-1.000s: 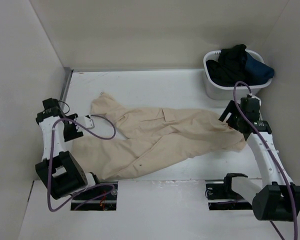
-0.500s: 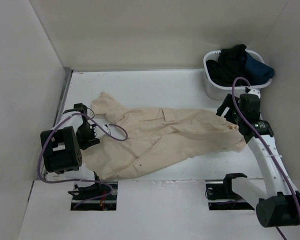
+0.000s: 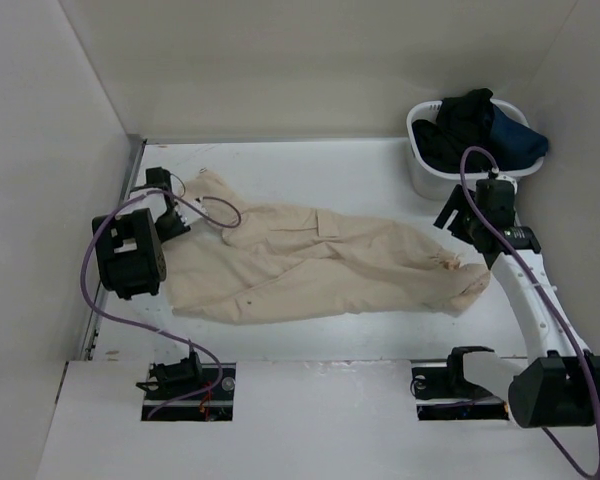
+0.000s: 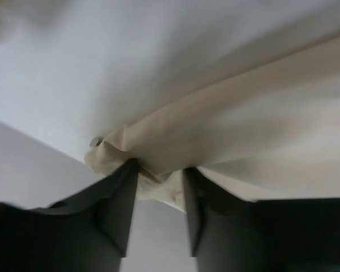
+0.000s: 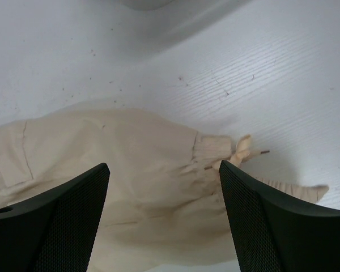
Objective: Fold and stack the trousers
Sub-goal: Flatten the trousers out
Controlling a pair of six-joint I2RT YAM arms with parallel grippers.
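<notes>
Top external view: trousers (image 3: 320,265), long axis running arm to arm, one end lying between partly open left fingers (image 4: 118,201), drawstring cuff (image 5: 215,153) directly beneath wide-spread, empty right fingers (image 5: 260,221).

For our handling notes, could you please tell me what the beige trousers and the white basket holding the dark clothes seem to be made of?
The long beige trousers look like thin matte woven cloth, probably cotton: soft creases, stitched pocket seams, a gathered cuff. The white round-cornered basket seems to be smooth rigid plastic: thin walls holding their shape.
</notes>
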